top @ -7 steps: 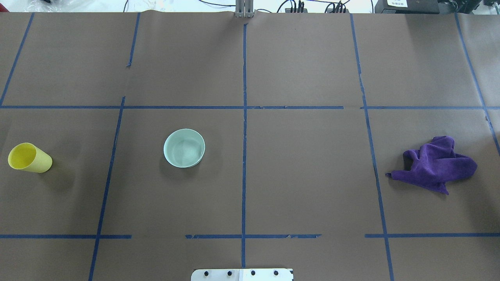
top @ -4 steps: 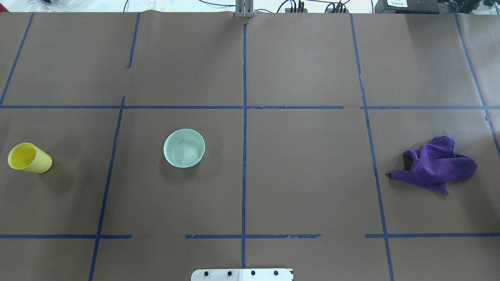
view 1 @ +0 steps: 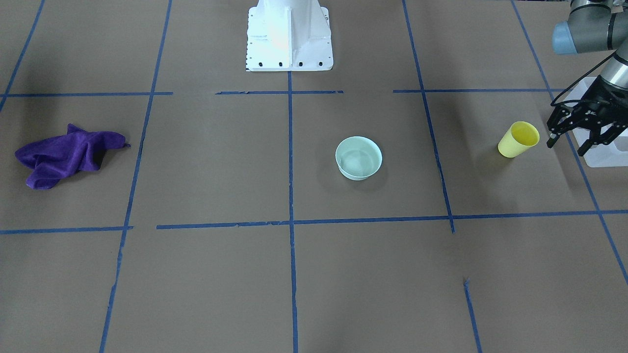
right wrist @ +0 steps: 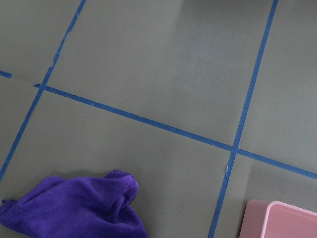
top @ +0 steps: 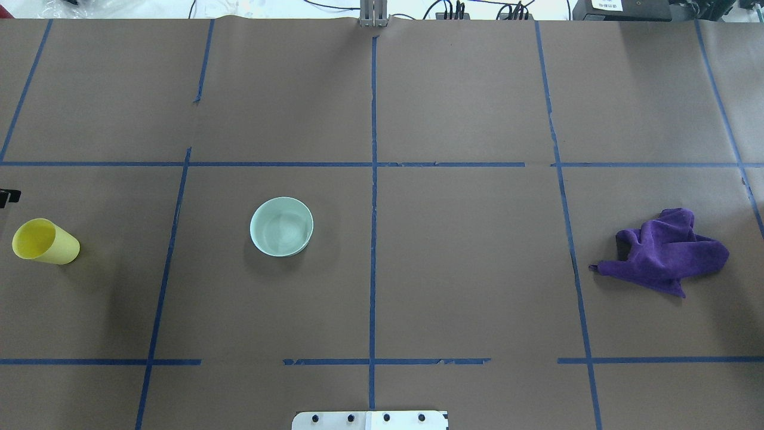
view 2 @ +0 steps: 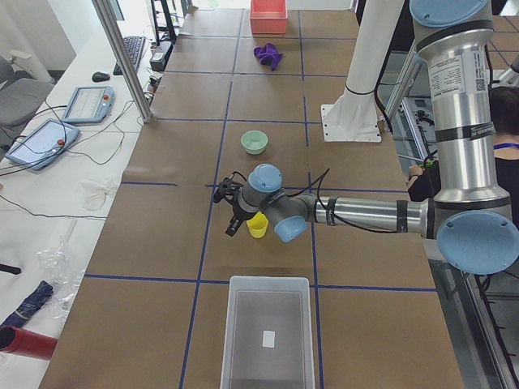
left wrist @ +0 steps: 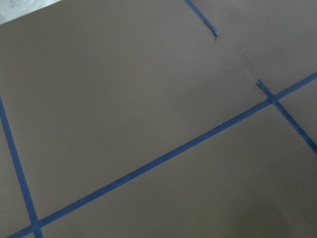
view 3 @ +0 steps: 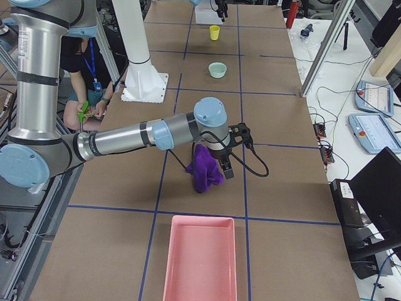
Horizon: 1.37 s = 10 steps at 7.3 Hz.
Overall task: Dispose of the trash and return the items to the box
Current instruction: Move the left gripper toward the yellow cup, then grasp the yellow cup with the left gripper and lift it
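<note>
The yellow cup (view 1: 517, 139) stands upright near the table's left end, also in the overhead view (top: 45, 242). The mint-green bowl (view 1: 358, 158) sits upright and empty left of centre (top: 281, 226). The frosted box (view 2: 268, 332) stands at the table's left end, past the cup; only its corner (view 1: 604, 149) shows in the front view. My left gripper (view 1: 569, 142) is open and empty, hovering just beyond the cup on the box side, apart from it. My right gripper (view 3: 224, 162) hangs over the purple cloth (view 3: 205, 169); it is open.
The purple cloth (top: 665, 251) lies crumpled at the right. A pink tray (view 3: 200, 260) stands at the table's right end, its corner in the right wrist view (right wrist: 287, 220). The robot's white base (view 1: 288, 34) stands at the table's near edge. Blue tape lines cross the brown paper.
A black tip of my left gripper has come into the overhead view at the left edge, above the cup. Cup, bowl and cloth have not moved.
</note>
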Each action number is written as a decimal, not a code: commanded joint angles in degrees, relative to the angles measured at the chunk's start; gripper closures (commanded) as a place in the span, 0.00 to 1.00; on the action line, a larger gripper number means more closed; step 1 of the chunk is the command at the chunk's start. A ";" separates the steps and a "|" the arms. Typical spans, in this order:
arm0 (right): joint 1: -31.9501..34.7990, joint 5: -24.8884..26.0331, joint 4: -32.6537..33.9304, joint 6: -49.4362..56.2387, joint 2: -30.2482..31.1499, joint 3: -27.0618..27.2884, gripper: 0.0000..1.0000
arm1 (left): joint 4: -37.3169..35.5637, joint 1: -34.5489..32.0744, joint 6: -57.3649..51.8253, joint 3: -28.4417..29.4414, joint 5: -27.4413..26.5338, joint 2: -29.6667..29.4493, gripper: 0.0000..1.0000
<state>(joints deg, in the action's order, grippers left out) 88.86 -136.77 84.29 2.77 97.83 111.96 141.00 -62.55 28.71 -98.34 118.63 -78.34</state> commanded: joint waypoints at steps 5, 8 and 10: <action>-0.01 0.01 -0.09 0.13 0.87 0.02 0.00 | 0.15 5.76 0.99 0.43 0.29 1.34 0.67; -0.01 0.10 -0.09 0.13 0.88 0.02 0.00 | 0.59 7.35 -0.06 -0.27 -0.06 0.82 1.00; -0.01 0.09 -0.09 0.13 0.88 0.02 0.00 | 0.42 6.04 -7.57 -4.20 2.29 2.12 1.00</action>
<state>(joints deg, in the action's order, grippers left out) 88.86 -136.71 84.21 2.90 98.74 111.97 141.54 -55.81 25.75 -100.17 119.31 -77.12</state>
